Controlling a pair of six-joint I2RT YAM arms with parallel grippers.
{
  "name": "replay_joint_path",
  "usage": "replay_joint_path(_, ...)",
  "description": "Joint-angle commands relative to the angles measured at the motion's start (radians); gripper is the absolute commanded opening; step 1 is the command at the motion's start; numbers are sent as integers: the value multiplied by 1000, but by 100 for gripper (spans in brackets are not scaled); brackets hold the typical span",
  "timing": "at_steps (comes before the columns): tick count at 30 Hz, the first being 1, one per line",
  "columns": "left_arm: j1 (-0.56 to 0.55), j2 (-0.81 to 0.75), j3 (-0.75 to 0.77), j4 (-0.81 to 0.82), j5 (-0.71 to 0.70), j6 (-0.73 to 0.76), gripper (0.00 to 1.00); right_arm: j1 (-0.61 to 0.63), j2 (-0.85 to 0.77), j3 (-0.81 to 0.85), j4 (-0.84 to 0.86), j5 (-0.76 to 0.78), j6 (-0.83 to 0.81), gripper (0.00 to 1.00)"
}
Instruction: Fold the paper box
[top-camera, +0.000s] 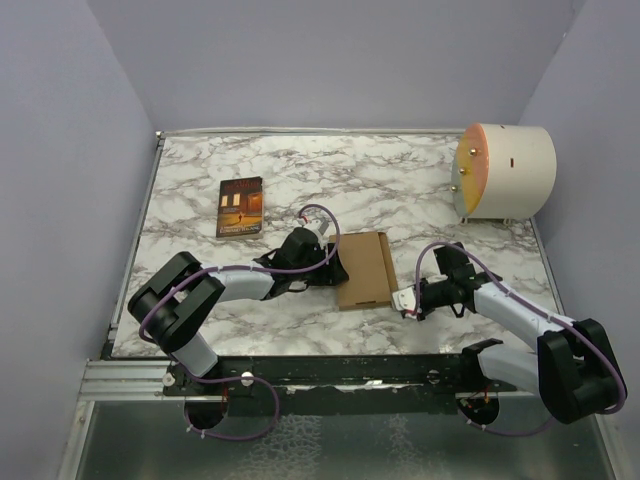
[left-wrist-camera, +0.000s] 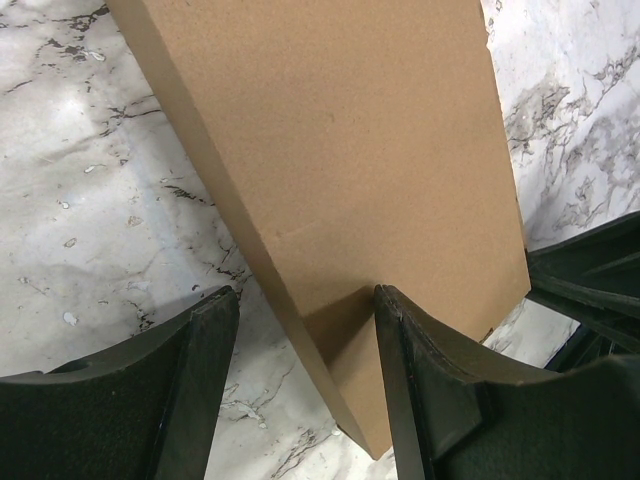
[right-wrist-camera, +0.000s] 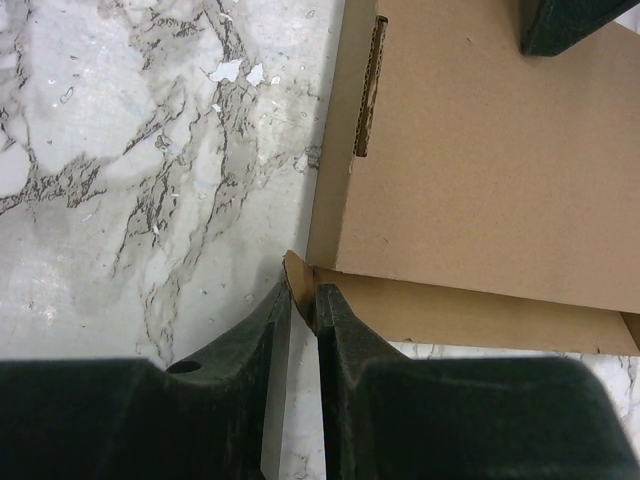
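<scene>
The paper box is plain brown cardboard, lying flat and open along its right side on the marble table between my arms. My left gripper is open at the box's left edge. In the left wrist view its fingers straddle an edge of the box, the right finger resting on the top face. My right gripper is at the box's near right corner. In the right wrist view it is shut on a small cardboard tab sticking out from the box.
A dark book with an orange cover lies at the back left. A large cream cylinder stands at the back right. Grey walls close in the table on three sides.
</scene>
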Motion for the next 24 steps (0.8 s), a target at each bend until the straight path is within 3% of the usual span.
replay_joint_path(1,2,29,-12,-55,19,-2,60,9,-14,17,-22,-44,-32,18)
replay_joint_path(10,2,36,-5,-55,24,-1,60,38,-5,14,-24,-39,-63,18)
replay_joint_path(20,2,36,-6,-61,26,2,60,44,-25,6,28,19,9,13)
replay_joint_path(24,2,36,-6,-61,28,2,60,44,-27,10,31,31,26,7)
